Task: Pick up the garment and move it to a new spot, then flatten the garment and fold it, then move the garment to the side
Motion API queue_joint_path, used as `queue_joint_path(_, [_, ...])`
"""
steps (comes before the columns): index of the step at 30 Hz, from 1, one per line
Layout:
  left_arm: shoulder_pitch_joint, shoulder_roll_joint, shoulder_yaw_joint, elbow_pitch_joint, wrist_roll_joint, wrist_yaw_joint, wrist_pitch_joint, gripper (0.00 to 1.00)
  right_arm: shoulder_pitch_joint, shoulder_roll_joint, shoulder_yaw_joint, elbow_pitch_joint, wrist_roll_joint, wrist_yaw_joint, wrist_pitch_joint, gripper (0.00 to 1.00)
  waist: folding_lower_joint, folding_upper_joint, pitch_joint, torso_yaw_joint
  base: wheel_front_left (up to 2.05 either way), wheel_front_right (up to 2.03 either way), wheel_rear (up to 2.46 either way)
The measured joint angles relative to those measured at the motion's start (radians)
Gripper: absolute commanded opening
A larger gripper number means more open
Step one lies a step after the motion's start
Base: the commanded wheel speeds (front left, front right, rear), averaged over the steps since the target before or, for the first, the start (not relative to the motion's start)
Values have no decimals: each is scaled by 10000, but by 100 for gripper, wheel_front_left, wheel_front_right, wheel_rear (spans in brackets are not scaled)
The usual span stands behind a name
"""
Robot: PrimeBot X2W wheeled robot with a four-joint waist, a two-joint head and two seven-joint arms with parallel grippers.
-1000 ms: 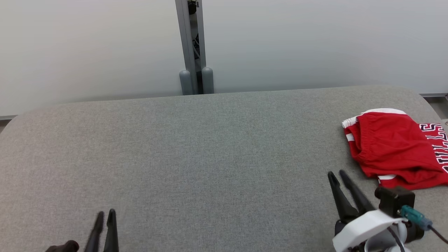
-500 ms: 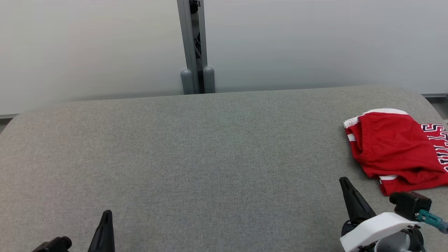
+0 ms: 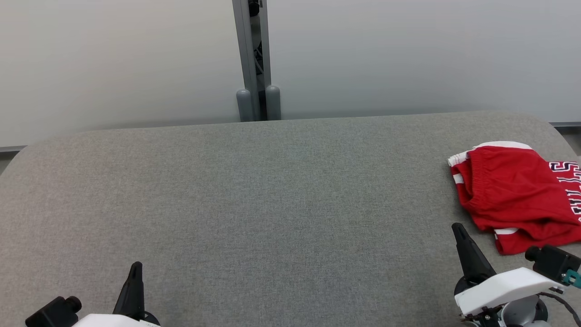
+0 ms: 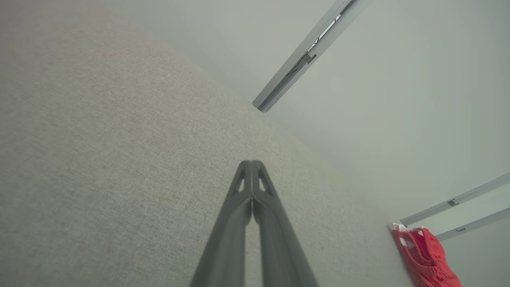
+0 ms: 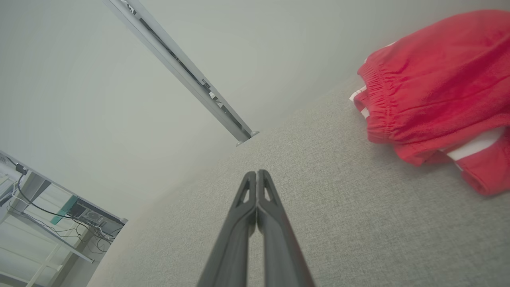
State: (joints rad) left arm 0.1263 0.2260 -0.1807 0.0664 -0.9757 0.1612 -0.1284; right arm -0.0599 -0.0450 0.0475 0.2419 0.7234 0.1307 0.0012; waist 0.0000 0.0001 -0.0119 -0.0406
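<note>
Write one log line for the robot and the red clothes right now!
garment: lying at right end of table, not held | left gripper: shut, empty | right gripper: shut, empty, near garment

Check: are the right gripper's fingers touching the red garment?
Apart. The right wrist view shows the shut right gripper over bare gray surface, the red garment lying off to one side with a plain gap between.
</note>
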Motion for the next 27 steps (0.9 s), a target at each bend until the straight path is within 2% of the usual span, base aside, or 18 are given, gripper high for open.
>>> queue_joint_path(27, [-762,-604,976,598,-2360,-1058,729,0,-270,-54,-564,132,3292,0,470,0,0,0,43,112,0,0,0])
